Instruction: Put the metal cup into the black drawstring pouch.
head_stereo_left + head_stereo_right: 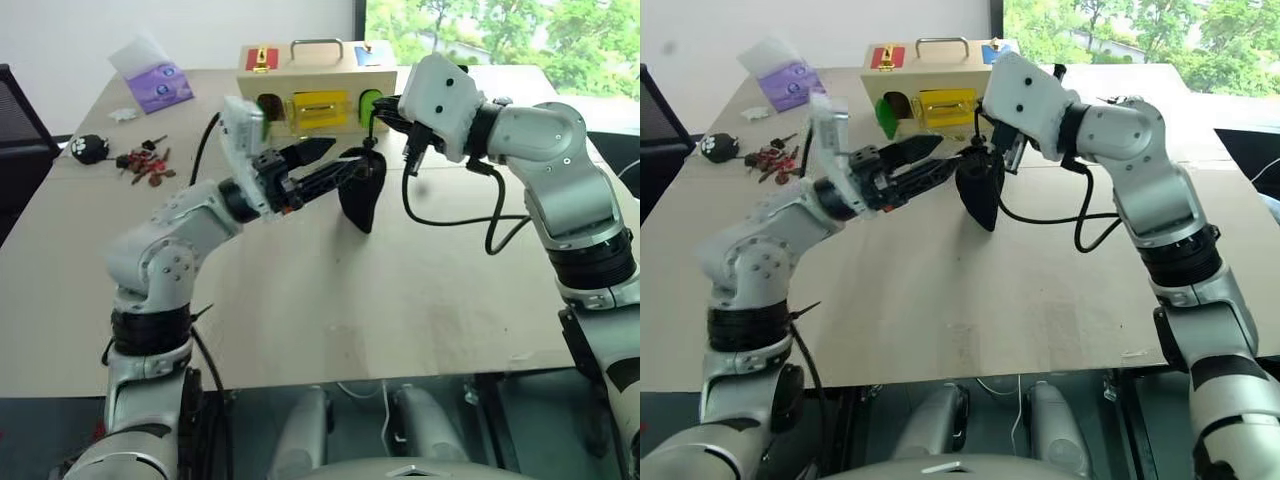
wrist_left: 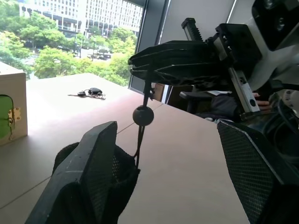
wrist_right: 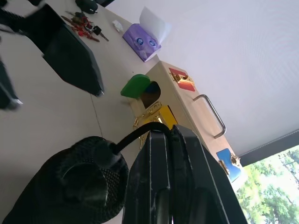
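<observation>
Right fingers (image 3: 173,154): pouch (image 1: 362,192) hanging vertical

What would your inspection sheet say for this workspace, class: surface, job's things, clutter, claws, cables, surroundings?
Surface: tan table, bare in front.
Job's things: black drawstring pouch hangs above the table by its cord; metal cup: nothing seen.
Clutter: wooden latch box, purple tissue pack, keys, black paw-print thing.
Claws: right claw shut on cord; left claw open beside pouch.
Cables: black cable loops under the right arm.
Surroundings: window, trees.
</observation>
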